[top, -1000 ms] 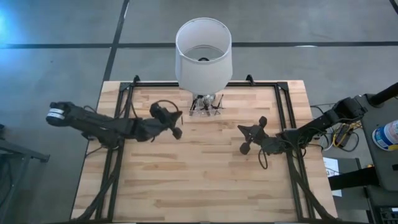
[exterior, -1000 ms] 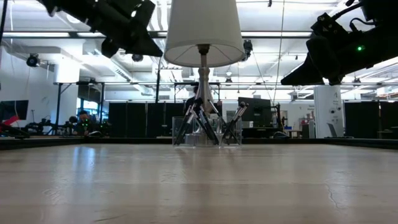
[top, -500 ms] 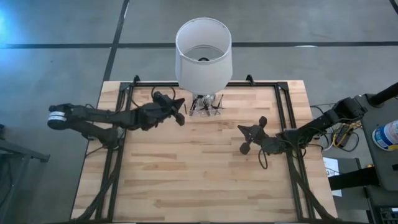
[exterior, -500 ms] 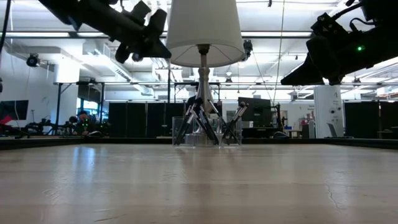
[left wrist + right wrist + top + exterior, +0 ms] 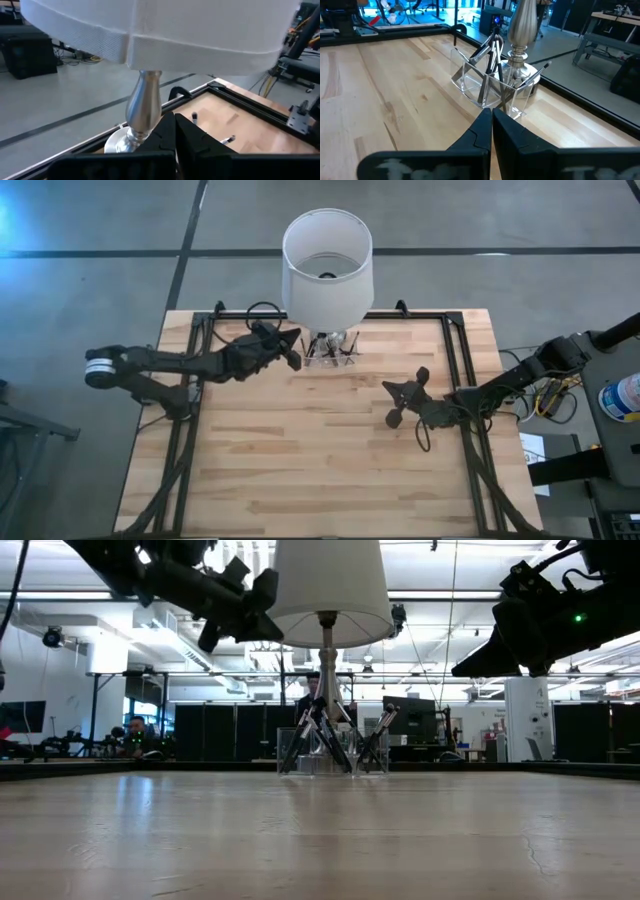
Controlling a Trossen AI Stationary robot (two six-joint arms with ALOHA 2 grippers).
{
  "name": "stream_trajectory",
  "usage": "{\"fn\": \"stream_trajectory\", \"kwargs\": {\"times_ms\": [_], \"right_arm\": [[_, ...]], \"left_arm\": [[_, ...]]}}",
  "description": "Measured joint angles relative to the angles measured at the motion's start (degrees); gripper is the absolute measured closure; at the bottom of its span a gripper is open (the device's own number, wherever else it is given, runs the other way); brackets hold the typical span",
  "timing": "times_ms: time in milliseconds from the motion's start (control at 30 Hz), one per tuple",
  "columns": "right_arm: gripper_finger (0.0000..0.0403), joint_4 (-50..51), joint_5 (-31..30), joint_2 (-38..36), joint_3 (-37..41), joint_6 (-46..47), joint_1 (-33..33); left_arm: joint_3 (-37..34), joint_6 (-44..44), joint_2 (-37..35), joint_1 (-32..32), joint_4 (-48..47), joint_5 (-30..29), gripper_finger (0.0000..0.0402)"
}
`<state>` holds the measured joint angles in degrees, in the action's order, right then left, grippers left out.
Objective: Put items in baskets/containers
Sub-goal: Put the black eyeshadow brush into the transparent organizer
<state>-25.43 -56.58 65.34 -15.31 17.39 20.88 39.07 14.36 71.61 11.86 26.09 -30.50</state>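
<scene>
Several thin dark sticks point(image 5: 491, 56) with pale ends stand leaning in a clear holder point(image 5: 470, 82). The holder point(image 5: 332, 356) rests on the table at the foot of a lamp, by the far edge. My left gripper point(image 5: 292, 356) is shut with nothing in it. It hangs high above the table just left of the holder, its tips point(image 5: 272, 632) close under the lampshade's rim. My right gripper point(image 5: 396, 406), also shut and holding nothing, hovers right of centre, pointing toward the holder point(image 5: 332, 752).
A lamp with a big white shade point(image 5: 327, 260) and a silvery stem point(image 5: 143, 105) stands at the far edge, its shade overhanging the holder. Black frame rails point(image 5: 455, 360) run along the table's left, right and far sides. Bare wood point(image 5: 320, 470) fills the near half.
My left gripper has swung toward the table's far edge and to the right, from left of centre up to the lampshade's rim, rolling slightly on the way. It stays shut.
</scene>
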Motion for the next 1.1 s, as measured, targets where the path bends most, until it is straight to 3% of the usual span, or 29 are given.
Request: {"fn": "stream_trajectory", "kwargs": {"times_ms": [600,933,1100], "right_arm": [[0.0394,0.09,0.00,0.00,0.00,0.00,0.00],[0.0394,0.13,0.00,0.00,0.00,0.02,0.00],[0.0394,0.21,0.00,0.01,0.00,0.04,-0.01]], "left_arm": [[2.89,0.55,12.40,5.81,4.70,3.99,0.0401],[13.19,2.59,18.44,6.32,-12.18,2.00,0.0402],[13.68,4.83,18.21,6.51,-14.26,1.92,0.0401]]}}
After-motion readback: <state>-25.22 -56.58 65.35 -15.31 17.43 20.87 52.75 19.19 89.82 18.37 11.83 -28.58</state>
